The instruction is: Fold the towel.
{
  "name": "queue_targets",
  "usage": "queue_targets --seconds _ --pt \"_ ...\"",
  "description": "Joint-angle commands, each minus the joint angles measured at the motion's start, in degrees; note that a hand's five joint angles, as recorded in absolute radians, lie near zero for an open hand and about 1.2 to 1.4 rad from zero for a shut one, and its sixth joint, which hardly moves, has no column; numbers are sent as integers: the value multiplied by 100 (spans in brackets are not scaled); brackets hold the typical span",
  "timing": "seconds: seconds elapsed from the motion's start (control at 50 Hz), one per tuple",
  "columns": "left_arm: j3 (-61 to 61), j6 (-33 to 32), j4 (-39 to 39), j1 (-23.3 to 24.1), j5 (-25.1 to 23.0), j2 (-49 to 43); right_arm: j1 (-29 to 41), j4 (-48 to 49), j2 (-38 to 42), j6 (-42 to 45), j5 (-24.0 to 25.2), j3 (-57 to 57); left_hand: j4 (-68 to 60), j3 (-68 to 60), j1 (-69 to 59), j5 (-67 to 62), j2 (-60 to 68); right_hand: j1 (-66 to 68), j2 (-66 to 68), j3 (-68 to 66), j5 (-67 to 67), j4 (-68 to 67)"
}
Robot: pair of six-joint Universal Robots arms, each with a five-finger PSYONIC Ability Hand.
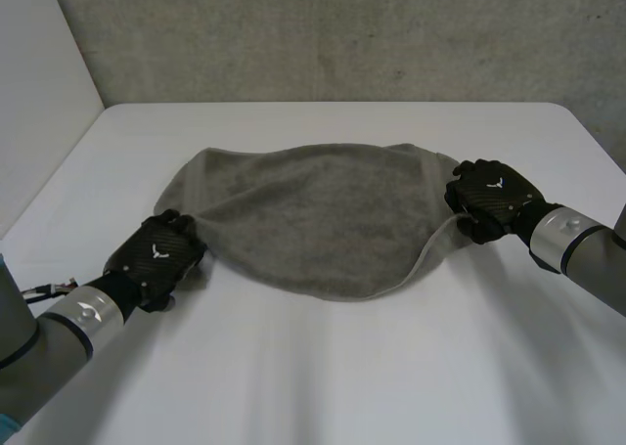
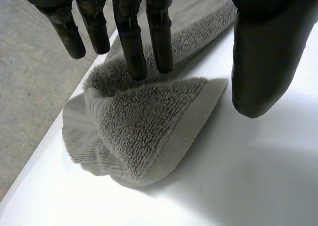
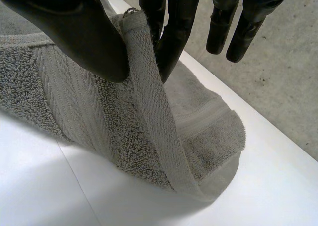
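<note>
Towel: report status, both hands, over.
Left hand open, fingertips on towel at its bunched left corner. Right hand pinching the right corner, edge lifted off table. Towel slack between them. Nothing in the way.

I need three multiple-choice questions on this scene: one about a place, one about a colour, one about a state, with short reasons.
1. Where on the towel is the right hand? A) its right end B) its middle C) its left end
2. What colour is the towel? A) blue B) grey C) red
3. What is the right hand doing? A) lying flat on the table B) making an empty fist C) pinching the towel's hem
Answers: 1 A, the head view shows it there; 2 B, grey in all views; 3 C, the hem sits between thumb and fingers.
</note>
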State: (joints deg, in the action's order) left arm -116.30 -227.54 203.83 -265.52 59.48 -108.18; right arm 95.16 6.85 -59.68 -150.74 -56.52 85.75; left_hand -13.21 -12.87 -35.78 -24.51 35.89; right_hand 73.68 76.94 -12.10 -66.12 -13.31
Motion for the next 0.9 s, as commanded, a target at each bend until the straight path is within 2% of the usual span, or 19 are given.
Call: queue_targets --seconds 0.02,0.22,0.32,0.36,0.38,0.42,0.44,0.46,0.54,0.62,0.7,0.74,0.76,0.8,0.82,0.84,0.86,0.88,0.9 --pt "265 -326 184 9 28 -361 -24 0 0 1 0 3 321 287 167 41 -179 632 306 210 -388 331" --pt "574 -371 192 53 54 -722 -42 0 0 9 0 3 321 287 100 -26 -112 632 306 210 -388 331" --pt "679 -371 219 70 169 -766 -51 0 0 9 0 3 321 287 -371 -497 359 632 306 210 -388 331" --pt "749 -371 228 79 195 -862 -51 0 0 9 0 3 321 287 -1793 -1919 1781 632 306 210 -388 331" --pt "749 -371 228 79 195 -863 -51 0 0 9 0 3 321 287 -1801 -1927 1789 632 306 210 -388 331" --pt "819 -371 201 79 204 -950 -51 0 0 9 0 3 321 287 -3155 -3282 3144 632 306 210 -388 331" --pt "820 -371 201 79 204 -950 -51 0 0 9 0 3 321 287 -3163 -3289 3152 632 306 210 -388 331" --pt "863 -362 175 88 213 -977 -59 -8 0 -8 0 -6 321 287 -4296 -4422 4284 632 306 210 -388 331" --pt "908 -335 149 79 213 -959 -68 -70 -9 -35 0 -32 321 287 -4422 -4549 4411 632 306 210 -388 331" --pt "908 -204 9 9 187 -426 -77 -630 -88 -17 0 -216 321 287 -4422 -4549 4411 632 306 210 -388 331" --pt "908 148 -256 -26 116 113 -77 -1327 -158 -17 0 -507 321 287 -4422 -4549 4411 632 306 210 -388 331" --pt "925 769 -501 -79 11 629 -94 -2193 -237 53 18 -831 321 287 -4422 -4549 4411 632 306 210 -388 331" --pt "925 772 -502 -79 11 632 -95 -2197 -237 53 18 -832 321 287 -4422 -4549 4411 632 306 210 -388 331" --pt "969 1472 -729 -254 -225 1235 -261 -2932 -290 289 35 -1138 321 287 -4422 -4549 4411 632 306 210 -388 331" --pt "969 1475 -730 -255 -227 1238 -261 -2935 -290 291 35 -1140 321 287 -4422 -4549 4411 632 306 210 -388 331" --pt "995 1806 -843 -420 -366 1490 -383 -3248 -307 569 35 -1244 321 287 -4422 -4549 4411 632 306 210 -388 331" --pt "995 1809 -845 -422 -367 1493 -506 -3530 -316 963 35 -1315 321 287 -4422 -4549 4411 632 306 210 -388 331" --pt "1039 2122 -958 -622 -507 1693 -508 -3533 -316 967 35 -1316 321 287 -4422 -4549 4411 632 306 210 -388 331" --pt "1100 2395 -1089 -824 -656 1834 -603 -3794 -342 1411 18 -1350 321 287 -4422 -4549 4411 632 306 210 -388 331"
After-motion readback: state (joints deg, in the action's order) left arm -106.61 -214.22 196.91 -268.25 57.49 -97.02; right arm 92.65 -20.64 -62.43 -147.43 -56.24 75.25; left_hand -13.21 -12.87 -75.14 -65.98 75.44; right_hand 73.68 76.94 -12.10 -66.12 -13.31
